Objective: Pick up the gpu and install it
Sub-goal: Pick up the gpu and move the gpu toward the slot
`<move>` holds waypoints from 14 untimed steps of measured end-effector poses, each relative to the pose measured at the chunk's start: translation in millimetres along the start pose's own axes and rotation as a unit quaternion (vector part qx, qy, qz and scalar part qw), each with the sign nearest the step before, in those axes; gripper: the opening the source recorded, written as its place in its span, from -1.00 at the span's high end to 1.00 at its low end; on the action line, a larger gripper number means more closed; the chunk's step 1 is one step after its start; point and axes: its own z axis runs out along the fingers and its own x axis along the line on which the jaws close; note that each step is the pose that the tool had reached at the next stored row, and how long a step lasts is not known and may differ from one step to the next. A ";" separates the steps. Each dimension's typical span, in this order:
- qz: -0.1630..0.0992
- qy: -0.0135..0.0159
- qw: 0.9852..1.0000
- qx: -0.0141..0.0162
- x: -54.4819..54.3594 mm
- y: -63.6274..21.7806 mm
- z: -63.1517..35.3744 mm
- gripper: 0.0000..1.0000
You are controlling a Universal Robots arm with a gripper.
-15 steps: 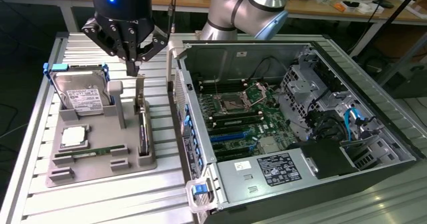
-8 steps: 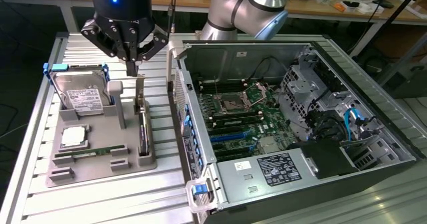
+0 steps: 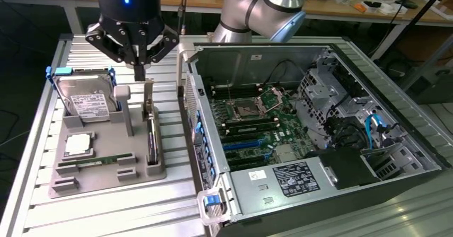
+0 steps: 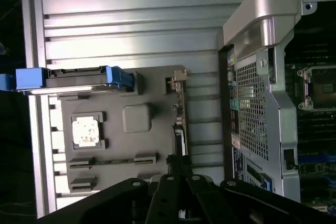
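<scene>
gripper [image 3: 139, 73] [image 4: 178, 170] clenched, fingers pinched together, nothing between them. It hangs over the grey tray [image 3: 106, 181] [image 4: 152, 85] on the slatted aluminium table [image 3: 106, 216] [image 4: 131, 24], at the exterior view's left of the open PC case [image 3: 311, 194] [image 4: 257, 103]. gpu [image 3: 150, 139] [image 4: 180, 114] not picked up: it stands on edge in the tray slot along the side nearest the case, a thin dark card with its bracket end at the far end, under the gripper. Fingertips sit just above that end; looks like a small gap, but contact is hard to rule out from these angles. From the wrist view the card runs edge-on in line with the closed fingers. Also in the tray: hard drive [image 3: 85, 99] [image 4: 79, 80] in a blue-handled caddy, upright at the far end; CPU [image 3: 78, 144] [image 4: 86, 132] flat in its pocket; green memory stick [image 3: 99, 160] in the near slot. Motherboard [image 3: 255, 125] [image 4: 315, 129] exposed inside the case, and the gpu is well apart from it.
</scene>
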 end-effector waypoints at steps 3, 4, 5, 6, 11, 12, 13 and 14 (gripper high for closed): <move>-0.027 0.001 1.000 0.000 0.0 0.0 0.1 0.79; -0.028 0.001 1.000 0.000 0.0 0.0 0.1 0.79; -0.028 0.001 1.000 0.000 0.0 0.0 0.1 0.79; -0.028 0.001 1.000 0.000 0.0 0.0 0.1 0.77; -0.028 0.001 1.000 0.000 0.0 0.0 0.1 0.29; -0.028 0.001 1.000 0.000 0.0 0.0 0.1 0.17; -0.028 0.001 1.000 0.000 0.0 0.0 0.1 -0.07; -0.028 0.001 1.000 0.000 0.0 0.0 0.1 -0.31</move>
